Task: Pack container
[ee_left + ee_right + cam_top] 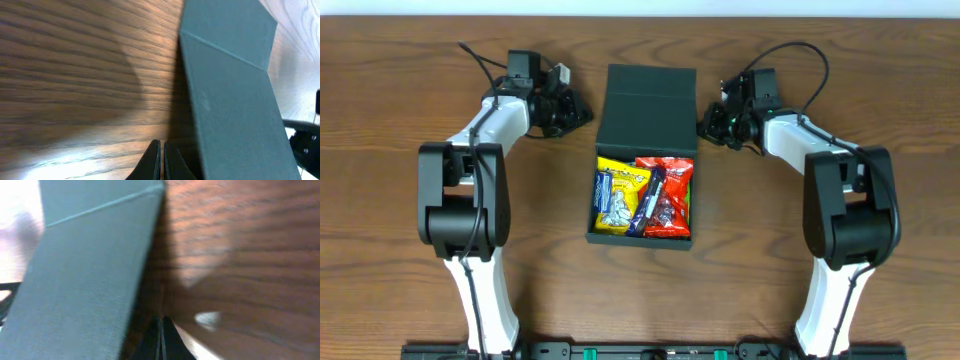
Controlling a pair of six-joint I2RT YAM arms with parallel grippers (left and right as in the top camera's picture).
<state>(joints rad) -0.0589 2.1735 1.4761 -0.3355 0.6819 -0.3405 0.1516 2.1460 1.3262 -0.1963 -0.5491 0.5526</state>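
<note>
**Time to Shut the Lid**

The container (640,241) sits mid-tabletop (400,60) with snack packs (642,195) inside (it looks full). Behind them, its lid (648,110) lies open. The left claw (582,113) and right claw (706,124), both pinched shut and empty, sit beside it, maybe touching. Slide under the edges and lift together, slowly.

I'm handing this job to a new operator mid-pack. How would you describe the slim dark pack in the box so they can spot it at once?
Find the open dark green container in the middle of the table. Inside it, look for the narrow dark pack slanting down the middle. It lies between a yellow pack and a red pack, both far wider and brighter.
</note>
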